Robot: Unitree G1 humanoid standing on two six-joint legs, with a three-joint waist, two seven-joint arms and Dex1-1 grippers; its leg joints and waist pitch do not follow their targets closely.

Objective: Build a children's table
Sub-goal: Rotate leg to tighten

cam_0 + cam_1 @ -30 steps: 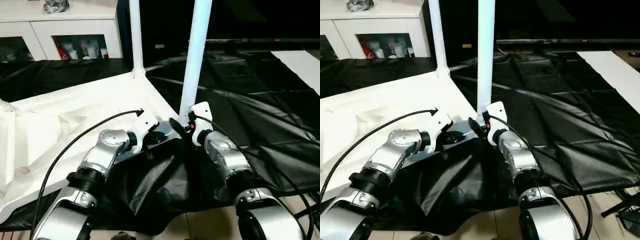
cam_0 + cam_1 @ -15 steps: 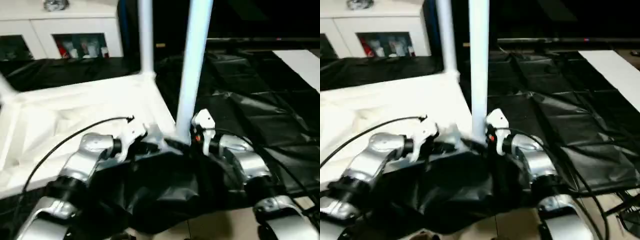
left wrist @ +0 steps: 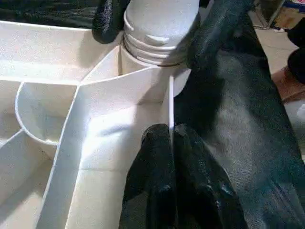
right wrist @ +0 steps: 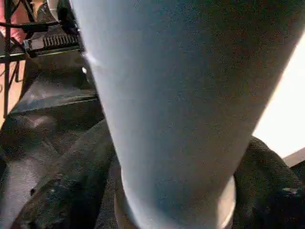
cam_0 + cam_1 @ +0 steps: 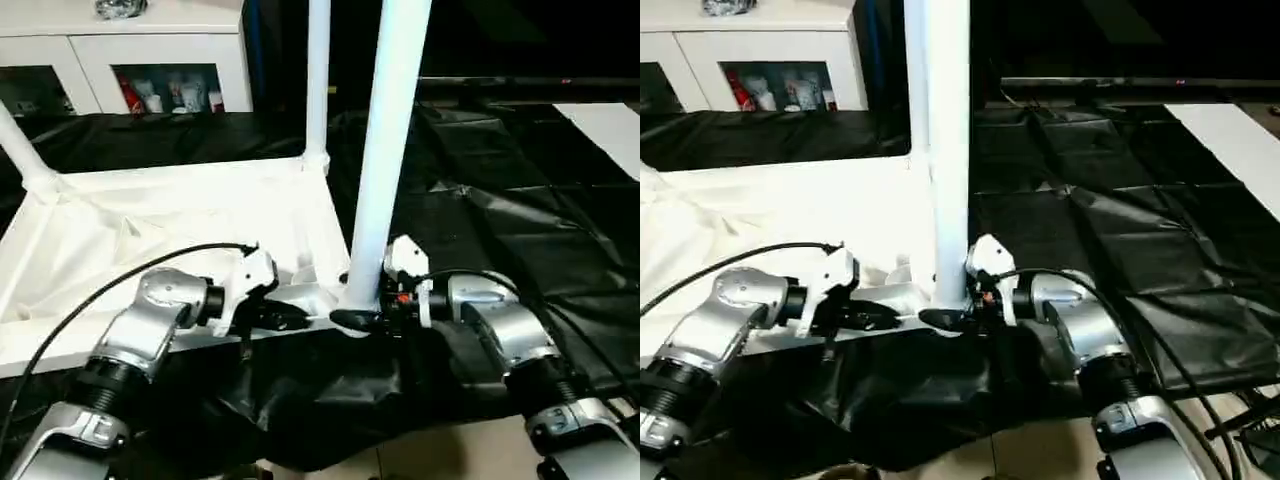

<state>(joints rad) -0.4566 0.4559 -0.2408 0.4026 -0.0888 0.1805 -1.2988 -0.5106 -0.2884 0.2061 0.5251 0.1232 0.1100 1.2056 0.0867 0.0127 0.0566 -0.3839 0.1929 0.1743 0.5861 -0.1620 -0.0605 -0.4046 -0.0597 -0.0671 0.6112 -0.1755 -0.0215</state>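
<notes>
I've got the right gripper (image 5: 352, 318) wrapped round the base of the near white tapered plastic tube leg (image 5: 385, 150), at its twelve o'clock | left gripper (image 3: 172, 157) clenched on a wall of the white ribbed upside-down plastic tabletop (image 5: 150, 225) | left wrist view catches the leg's grooved collar (image 3: 157, 28) seated in its round corner socket.

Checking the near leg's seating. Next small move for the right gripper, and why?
Probably keep twisting the near leg home. The right gripper straddles its base at the corner socket, thread ridges show above the socket, and the left gripper pinches the tabletop rib, bracing it.
</notes>
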